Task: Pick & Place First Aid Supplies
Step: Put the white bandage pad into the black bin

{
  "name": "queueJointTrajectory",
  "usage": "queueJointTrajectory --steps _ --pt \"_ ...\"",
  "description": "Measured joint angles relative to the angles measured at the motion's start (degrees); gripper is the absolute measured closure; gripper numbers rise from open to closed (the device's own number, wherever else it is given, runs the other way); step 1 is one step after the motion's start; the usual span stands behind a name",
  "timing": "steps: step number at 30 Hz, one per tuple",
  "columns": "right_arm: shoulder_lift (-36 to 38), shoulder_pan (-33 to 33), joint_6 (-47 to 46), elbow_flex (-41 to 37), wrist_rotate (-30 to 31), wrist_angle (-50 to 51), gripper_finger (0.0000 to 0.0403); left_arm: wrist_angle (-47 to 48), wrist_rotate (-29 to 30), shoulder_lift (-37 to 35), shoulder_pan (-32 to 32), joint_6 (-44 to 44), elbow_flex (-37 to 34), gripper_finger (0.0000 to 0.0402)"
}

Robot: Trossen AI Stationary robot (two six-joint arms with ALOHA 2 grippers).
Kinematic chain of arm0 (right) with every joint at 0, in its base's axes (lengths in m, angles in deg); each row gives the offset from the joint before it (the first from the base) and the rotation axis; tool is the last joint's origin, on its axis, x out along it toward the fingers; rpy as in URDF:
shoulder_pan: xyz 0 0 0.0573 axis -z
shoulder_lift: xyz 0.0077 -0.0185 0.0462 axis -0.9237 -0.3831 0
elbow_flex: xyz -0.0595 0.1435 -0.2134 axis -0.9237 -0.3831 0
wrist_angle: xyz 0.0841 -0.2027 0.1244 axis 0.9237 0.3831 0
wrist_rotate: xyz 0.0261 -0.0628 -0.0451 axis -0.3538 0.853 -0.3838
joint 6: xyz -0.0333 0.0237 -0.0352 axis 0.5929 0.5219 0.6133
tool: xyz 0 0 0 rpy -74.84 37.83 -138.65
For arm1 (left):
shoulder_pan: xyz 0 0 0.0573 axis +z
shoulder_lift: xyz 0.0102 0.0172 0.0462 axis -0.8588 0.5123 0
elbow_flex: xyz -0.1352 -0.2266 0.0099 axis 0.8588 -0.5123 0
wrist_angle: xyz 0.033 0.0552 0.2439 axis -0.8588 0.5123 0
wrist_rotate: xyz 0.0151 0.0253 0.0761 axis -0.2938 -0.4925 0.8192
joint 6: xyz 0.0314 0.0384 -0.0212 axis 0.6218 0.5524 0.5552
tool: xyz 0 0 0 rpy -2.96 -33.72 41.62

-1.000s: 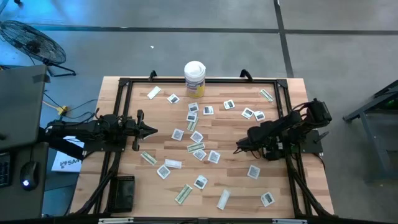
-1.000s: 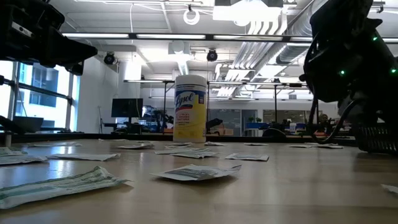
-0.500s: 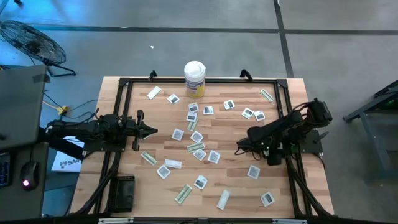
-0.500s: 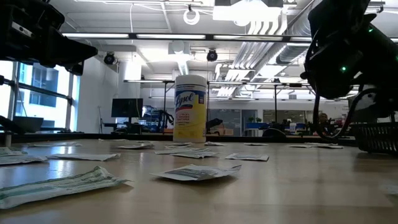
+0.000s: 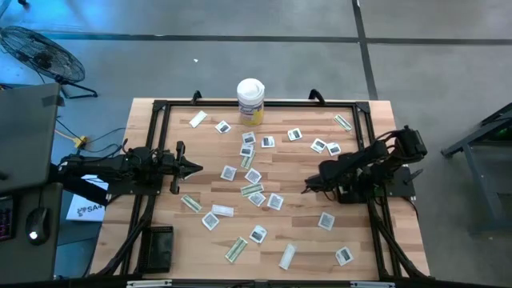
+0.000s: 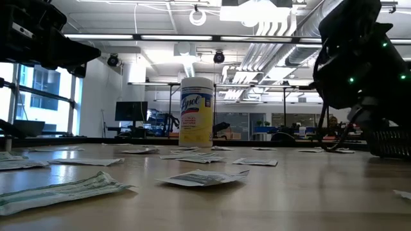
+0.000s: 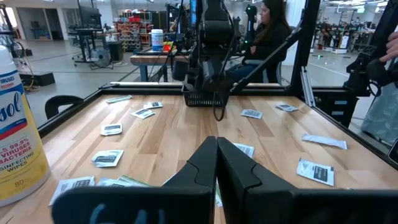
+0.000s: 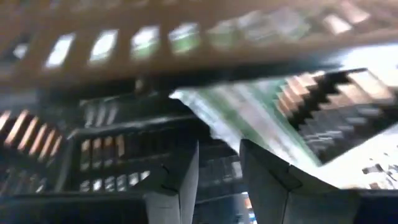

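The first aid supplies lie flat and scattered over the wooden table: square white sachets point(image 5: 276, 202) with dark centre marks, and narrow oblong wrappers point(image 5: 253, 190). My left gripper point(image 5: 198, 168) point(image 7: 216, 155) hovers shut above the table's left part and touches nothing. My right gripper point(image 5: 348, 194) point(image 8: 219, 162) hangs over the black mesh basket point(image 7: 205, 98) at the table's right edge, its fingers a little apart with nothing between them. A pale-green wrapper point(image 8: 249, 118) shows just beyond its fingertips, against the basket's mesh; whether it rests there I cannot tell.
A tall white canister with a yellow label point(image 5: 250, 101) stands at the far edge's middle. A black frame point(image 5: 160, 106) runs round the table. A dark flat box point(image 5: 158, 248) sits at the near left corner. A person point(image 7: 268, 31) sits beyond the right side.
My right arm has shifted slightly over the basket: its gripper end swung a little toward the near edge, then back toward the far edge. The left arm and the packets on the table have kept still.
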Motion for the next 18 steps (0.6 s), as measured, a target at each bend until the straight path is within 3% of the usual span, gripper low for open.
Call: queueJointTrajectory --steps 9,12,18 --pt "0.00 -0.15 -0.60 9.34 6.14 13.02 0.0291 0.00 0.00 -0.01 0.01 -0.02 0.01 0.0401" --pt "1.01 0.04 -0.96 12.26 9.45 12.36 0.0291 0.00 0.00 0.01 -0.01 0.00 0.00 0.0401" --pt "4.83 5.81 -11.39 17.11 16.96 12.08 0.0291 0.00 0.00 -0.01 0.00 0.00 -0.01 0.0401"
